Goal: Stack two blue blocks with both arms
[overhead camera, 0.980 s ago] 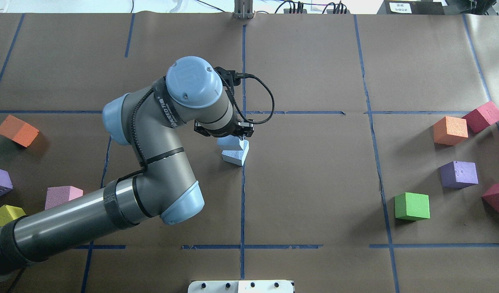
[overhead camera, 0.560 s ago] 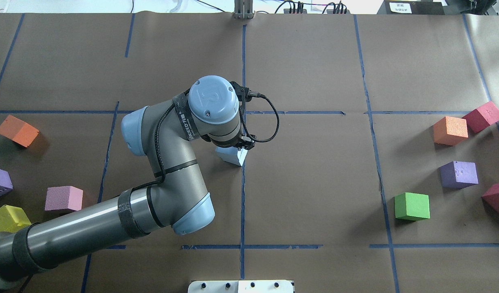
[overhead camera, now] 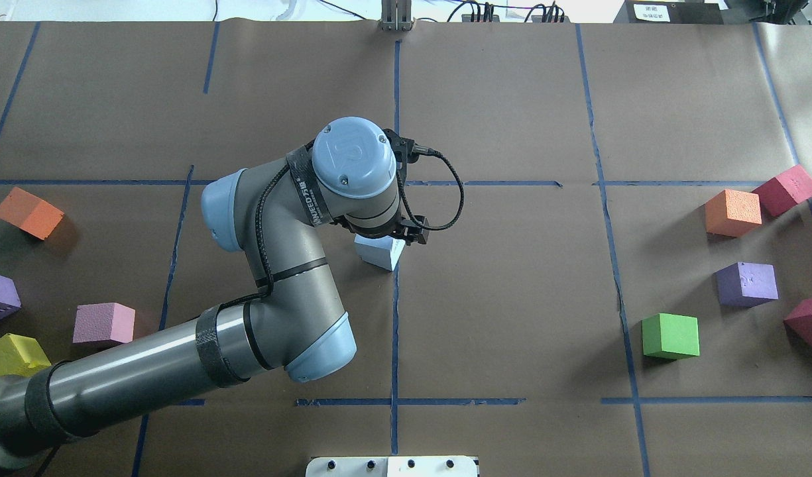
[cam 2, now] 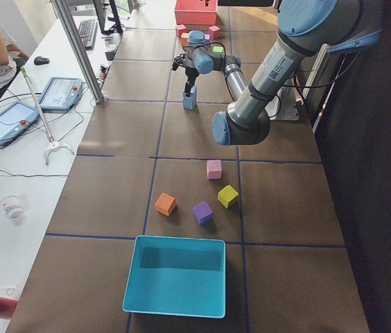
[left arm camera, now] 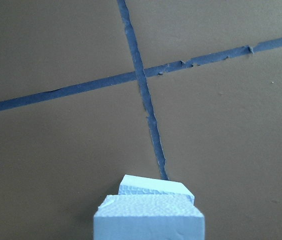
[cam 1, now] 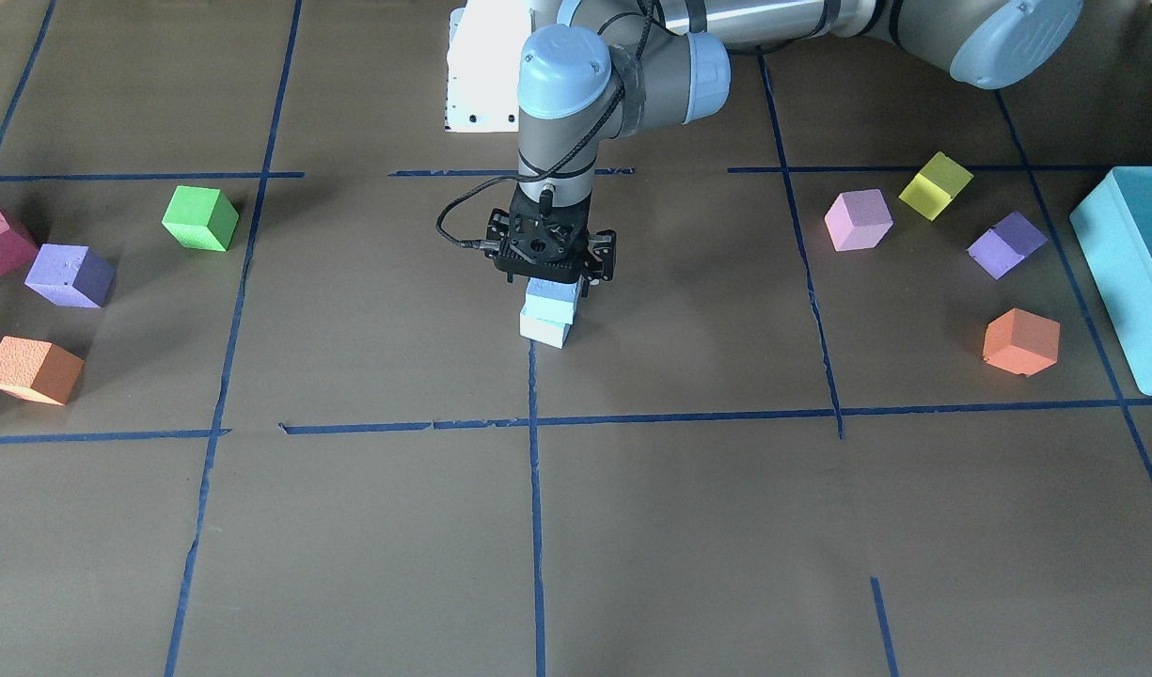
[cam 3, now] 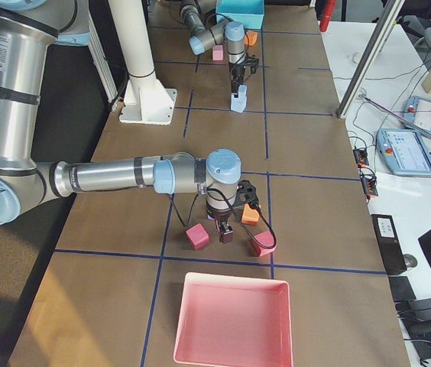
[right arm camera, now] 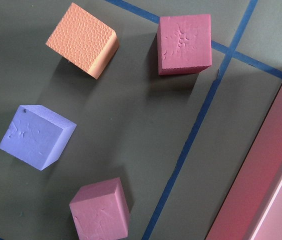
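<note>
Reaching straight down, left arm (cam 1: 555, 141) clamps upper block (cam 1: 553, 298) atop lower block (cam 1: 545, 330).

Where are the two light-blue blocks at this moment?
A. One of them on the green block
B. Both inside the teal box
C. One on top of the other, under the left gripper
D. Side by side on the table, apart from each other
C: in the front-facing view the upper blue block sits on the lower blue block, directly below the left gripper.
</note>
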